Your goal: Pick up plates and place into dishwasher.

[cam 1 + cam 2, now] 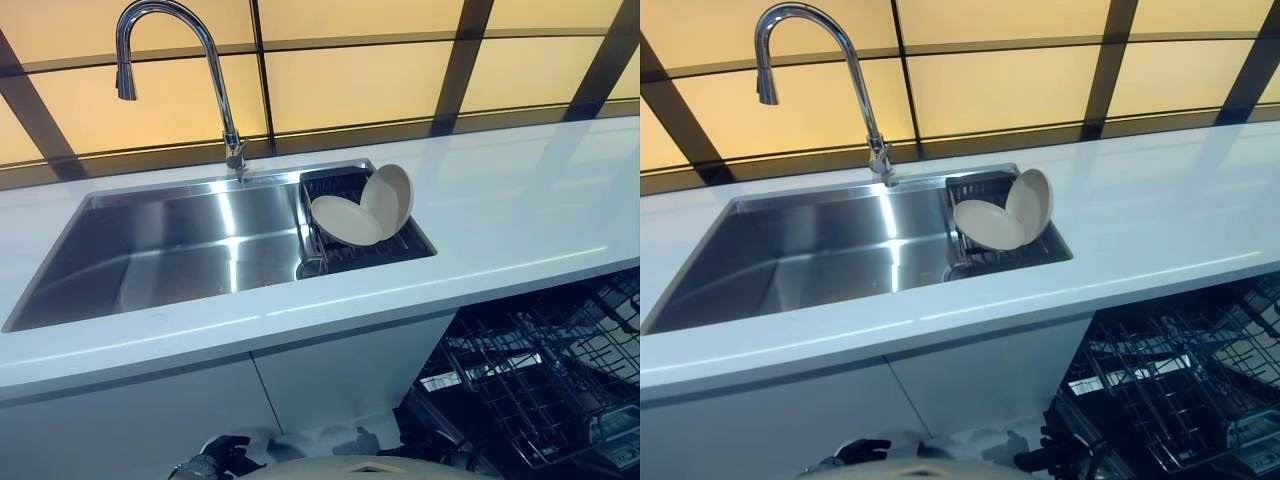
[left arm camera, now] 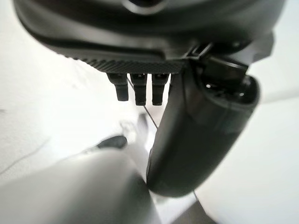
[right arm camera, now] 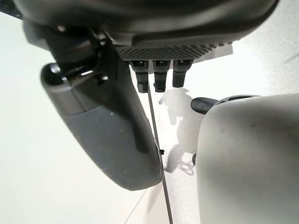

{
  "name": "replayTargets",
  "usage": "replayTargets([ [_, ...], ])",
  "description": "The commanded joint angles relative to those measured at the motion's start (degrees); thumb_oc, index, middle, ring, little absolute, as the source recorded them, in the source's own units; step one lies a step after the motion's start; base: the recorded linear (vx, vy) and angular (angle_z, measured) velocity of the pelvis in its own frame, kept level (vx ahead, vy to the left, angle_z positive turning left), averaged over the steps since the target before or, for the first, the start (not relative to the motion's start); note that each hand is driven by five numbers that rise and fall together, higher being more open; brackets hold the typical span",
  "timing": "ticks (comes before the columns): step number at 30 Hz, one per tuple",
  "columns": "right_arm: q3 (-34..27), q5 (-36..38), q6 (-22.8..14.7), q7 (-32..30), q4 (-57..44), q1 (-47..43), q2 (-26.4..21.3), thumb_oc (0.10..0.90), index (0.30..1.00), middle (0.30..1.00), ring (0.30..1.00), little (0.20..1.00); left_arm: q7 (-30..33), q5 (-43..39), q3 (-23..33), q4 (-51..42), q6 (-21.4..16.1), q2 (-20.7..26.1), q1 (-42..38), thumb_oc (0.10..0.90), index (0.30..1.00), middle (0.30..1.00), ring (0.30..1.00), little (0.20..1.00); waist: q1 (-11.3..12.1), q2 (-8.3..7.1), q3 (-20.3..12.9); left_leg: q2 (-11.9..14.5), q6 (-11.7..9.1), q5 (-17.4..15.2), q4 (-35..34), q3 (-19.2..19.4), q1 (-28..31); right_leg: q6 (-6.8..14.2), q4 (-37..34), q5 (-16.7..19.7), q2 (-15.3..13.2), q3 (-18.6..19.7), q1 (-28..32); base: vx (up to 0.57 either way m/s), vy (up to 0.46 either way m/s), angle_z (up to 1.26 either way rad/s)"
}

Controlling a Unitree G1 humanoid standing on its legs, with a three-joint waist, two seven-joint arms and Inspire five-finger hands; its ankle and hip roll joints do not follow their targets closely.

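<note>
Two cream plates (image 1: 345,220) (image 1: 390,197) standing on edge in a dark wire rack (image 1: 365,245) at the right end of a stainless sink (image 1: 170,250), set into the white tabletop (image 1: 520,210). Front plate tilted, face toward the basin; rear plate more upright, leaning just behind it, the two overlapping and seemingly touching. Chrome gooseneck faucet (image 1: 225,120) at the sink's back edge, spout arched over the left side of the basin. Open dishwasher with its wire rack (image 1: 545,385) pulled out below the tabletop's front edge, toward the right corner. White cabinet doors (image 1: 150,420) under the sink. Amber backlit wall panels (image 1: 350,75) with dark frames behind the tabletop's far edge.

Left hand (image 2: 196,135) low, well below the tabletop: in left wrist view fingers (image 2: 140,91) straight and side by side, thumb straight alongside, nothing held. Right hand (image 3: 107,130) in right wrist view the same: fingers (image 3: 161,77) straight in a row, thumb extended, nothing held. Both hands well apart from the plates.
</note>
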Motion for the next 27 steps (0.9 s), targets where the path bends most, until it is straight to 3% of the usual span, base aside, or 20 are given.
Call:
replayTargets([
  [1, 3.33, -1.47, 0.87, 1.36, 0.81, -0.78, 1.44, 0.800, 0.900, 0.900, 0.900, 0.900, -10.92, 0.13, -2.16, -5.16, -5.59, -3.31, -5.02, 0.800, 0.900, 0.900, 0.900, 0.900, -1.40, 1.02, 3.34, -3.05, 2.43, -6.77, 0.49, 2.59, 1.14, 1.70, 0.60, -5.17, 2.62, 0.27, 3.99, -0.03, 0.022, -0.04],
  [4, 3.97, -1.77, 2.64, 1.77, -1.69, -0.37, 0.13, 0.800, 0.900, 0.900, 0.900, 0.900, -18.51, -3.28, -5.95, -22.22, -1.80, 1.59, -6.79, 0.800, 0.900, 0.900, 0.900, 0.900, -1.82, 1.67, 3.50, -2.93, 2.42, -6.61, 0.49, 2.74, 1.01, 1.72, 0.60, -5.00, 2.69, 0.70, 3.78, 0.00, 0.008, -0.02],
  [5, 4.00, -2.06, 3.42, 1.75, -2.97, 0.16, -0.33, 0.800, 0.900, 0.900, 0.900, 0.900, -21.34, -4.86, -6.47, -30.88, 1.25, 4.30, -7.97, 0.800, 0.900, 0.900, 0.900, 0.900, -1.94, 1.91, 3.49, -2.90, 2.48, -6.54, 0.49, 2.76, 0.94, 1.79, 0.60, -4.95, 2.67, 0.84, 3.70, -0.01, 0.027, -0.08],
  [9, 3.84, -2.04, 3.92, 1.17, -4.79, 1.74, -0.99, 0.800, 0.900, 0.900, 0.900, 0.900, -28.87, -7.27, -5.58, -49.30, 7.64, 9.19, -11.06, 0.800, 0.900, 0.900, 0.900, 0.900, -2.16, 2.45, 3.26, -2.92, 2.64, -6.26, 0.49, 2.46, 0.64, 2.08, 0.60, -4.83, 2.48, 0.77, 3.51, -0.01, 0.014, -0.06],
  [14, 3.45, -1.58, 2.71, 0.63, -4.72, 3.83, -1.15, 0.800, 0.900, 0.900, 0.900, 0.900, -34.84, -16.01, -1.98, -67.70, 10.66, 14.54, -14.31, 0.800, 0.900, 0.900, 0.900, 0.900, -2.11, 2.72, 2.46, -2.98, 2.66, -6.32, 0.49, 2.02, 0.50, 2.41, 0.60, -5.10, 2.22, 0.30, 3.55, 0.00, -0.003, 0.04],
  [19, 3.21, -1.05, 2.01, 0.33, -4.58, 5.03, -0.94, 0.800, 0.900, 0.900, 0.900, 0.900, -34.56, -29.20, 1.93, -75.87, 11.79, 15.79, -16.43, 0.800, 0.900, 0.900, 0.900, 0.900, -1.83, 2.59, 1.76, -2.98, 2.48, -6.40, 0.49, 1.59, 0.48, 2.37, 0.60, -5.33, 2.13, -0.05, 3.67, 0.00, -0.011, 0.07],
  [25, 3.42, -0.86, 1.82, -0.18, -4.53, 5.38, -0.28, 0.800, 0.900, 0.900, 0.900, 0.900, -36.10, -40.18, 4.53, -79.75, 15.12, 13.20, -17.75, 0.800, 0.900, 0.900, 0.900, 0.900, -1.79, 2.45, 1.34, -2.93, 2.45, -6.54, 0.49, 1.61, 0.53, 2.18, 0.60, -5.33, 2.10, -0.02, 3.74, 0.00, 0.000, 0.00],
  [27, 3.75, -0.86, 1.50, -0.28, -4.06, 5.40, 0.08, 0.800, 0.900, 0.900, 0.900, 0.900, -35.09, -47.92, 5.48, -80.80, 16.95, 10.84, -18.65, 0.800, 0.900, 0.900, 0.900, 0.900, -1.97, 2.32, 1.14, -2.87, 2.44, -6.65, 0.49, 1.79, 0.60, 1.94, 0.60, -5.28, 2.14, 0.18, 3.74, 0.00, 0.000, 0.00],
])
